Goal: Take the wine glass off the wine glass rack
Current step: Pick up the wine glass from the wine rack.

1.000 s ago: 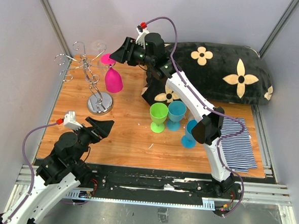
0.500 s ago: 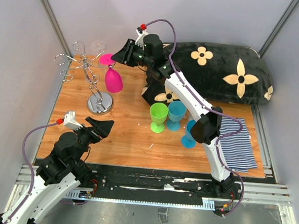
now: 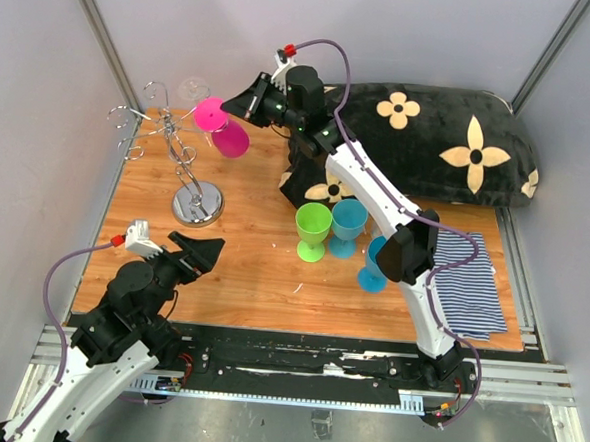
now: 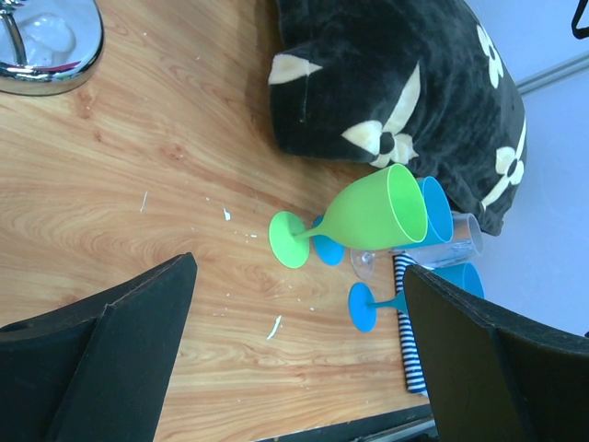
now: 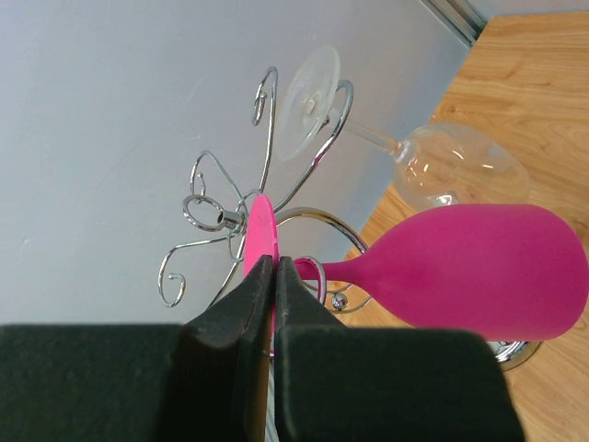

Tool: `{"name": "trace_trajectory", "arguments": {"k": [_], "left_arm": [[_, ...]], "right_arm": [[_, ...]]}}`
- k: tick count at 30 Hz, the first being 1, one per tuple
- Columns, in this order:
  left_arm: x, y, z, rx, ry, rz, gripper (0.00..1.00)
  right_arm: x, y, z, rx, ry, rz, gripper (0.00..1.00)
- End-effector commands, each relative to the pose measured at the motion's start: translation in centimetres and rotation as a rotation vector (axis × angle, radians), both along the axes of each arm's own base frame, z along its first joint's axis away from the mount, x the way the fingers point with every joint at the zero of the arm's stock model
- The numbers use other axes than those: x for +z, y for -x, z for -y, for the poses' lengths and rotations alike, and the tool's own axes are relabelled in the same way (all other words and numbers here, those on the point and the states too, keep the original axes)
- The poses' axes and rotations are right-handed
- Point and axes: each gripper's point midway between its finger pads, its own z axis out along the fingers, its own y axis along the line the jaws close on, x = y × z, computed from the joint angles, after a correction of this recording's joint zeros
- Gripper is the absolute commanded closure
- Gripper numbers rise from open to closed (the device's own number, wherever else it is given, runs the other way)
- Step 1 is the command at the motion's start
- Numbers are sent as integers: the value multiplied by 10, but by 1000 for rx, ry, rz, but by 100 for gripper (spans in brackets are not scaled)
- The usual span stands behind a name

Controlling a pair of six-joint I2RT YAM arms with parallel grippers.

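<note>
In the upper left of the top view, the pink wine glass (image 3: pixel 231 139) was held tilted beside the curled hooks of the wine glass rack (image 3: pixel 198 205), its foot clenched edge-on between the right jaws. Whether it was clear of the wire could not be told. The left jaws were spread apart, grasping nothing, above the counter (image 3: pixel 251 278) at lower left.
</note>
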Motion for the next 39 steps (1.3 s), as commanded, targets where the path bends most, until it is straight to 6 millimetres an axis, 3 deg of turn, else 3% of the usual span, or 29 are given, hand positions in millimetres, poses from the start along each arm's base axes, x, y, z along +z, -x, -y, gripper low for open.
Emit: {"name": "trace_trajectory", "arguments": {"k": [1, 7, 16, 23, 39], "left_arm": [[12, 2, -6, 26, 25, 26, 0], [14, 2, -7, 31, 27, 32, 0], [12, 2, -8, 33, 28, 22, 0], [11, 3, -9, 40, 36, 24, 0], [11, 2, -10, 48, 32, 25, 0]], "right_arm": [[41, -2, 18, -55, -87, 25, 99], [51, 0, 32, -97, -105, 5, 99], [60, 13, 36, -59, -129, -21, 99], [47, 22, 34, -22, -105, -59, 99], [19, 33, 1, 71, -55, -122, 99]]}}
